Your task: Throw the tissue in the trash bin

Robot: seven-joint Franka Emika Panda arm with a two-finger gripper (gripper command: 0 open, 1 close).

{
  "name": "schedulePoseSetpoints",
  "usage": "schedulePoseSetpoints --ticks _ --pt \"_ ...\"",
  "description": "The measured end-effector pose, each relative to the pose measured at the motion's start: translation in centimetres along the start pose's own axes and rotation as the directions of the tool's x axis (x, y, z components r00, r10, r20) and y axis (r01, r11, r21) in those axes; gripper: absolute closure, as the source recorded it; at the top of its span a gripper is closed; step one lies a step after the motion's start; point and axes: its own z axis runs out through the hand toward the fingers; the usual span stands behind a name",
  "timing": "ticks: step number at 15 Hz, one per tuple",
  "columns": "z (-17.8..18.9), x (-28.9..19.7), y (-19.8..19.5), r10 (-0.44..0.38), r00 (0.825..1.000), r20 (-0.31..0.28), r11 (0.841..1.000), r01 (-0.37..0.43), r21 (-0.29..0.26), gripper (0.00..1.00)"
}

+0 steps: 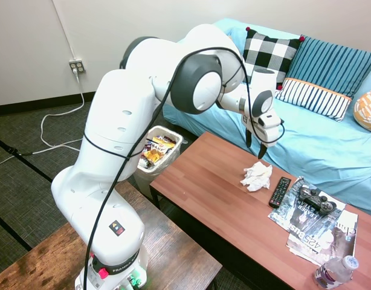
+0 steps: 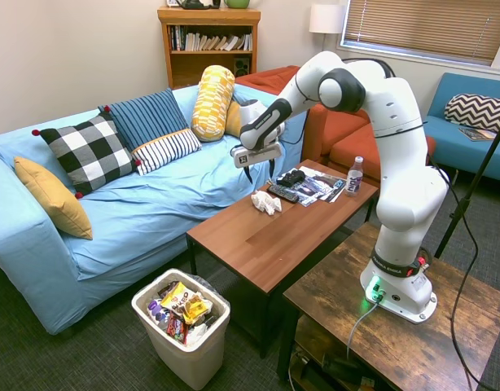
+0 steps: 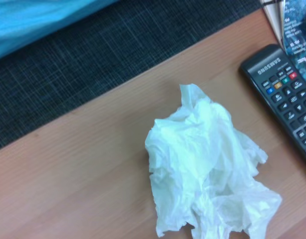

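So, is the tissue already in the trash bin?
No, the tissue lies on the coffee table beside the remote, under the gripper.

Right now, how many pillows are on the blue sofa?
6: a mustard one at the end near the trash bin, then checkered, dark striped, white striped, yellow patterned, and another mustard one. More may be hidden behind the arm.

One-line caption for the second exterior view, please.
White arm's gripper hovers open above the tissue on the coffee table; trash bin waits on the floor.
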Motion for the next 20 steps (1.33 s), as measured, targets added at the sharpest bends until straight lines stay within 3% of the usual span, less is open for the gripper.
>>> schedulePoseSetpoints --ticks 4,11,12,20 --pt "6.1 1.3 0.7 0.051 0.998 0.021 0.996 -0.049 -0.072 0.00" --pt "10.8 2.8 0.6 0.077 0.996 0.053 0.997 -0.076 -0.031 0.00" --pt "11.0 2.7 0.2 0.070 0.996 0.060 0.997 -0.069 -0.024 1.00" --pt "12.9 1.8 -0.5 0.042 0.993 0.109 0.999 -0.042 -0.003 1.00"
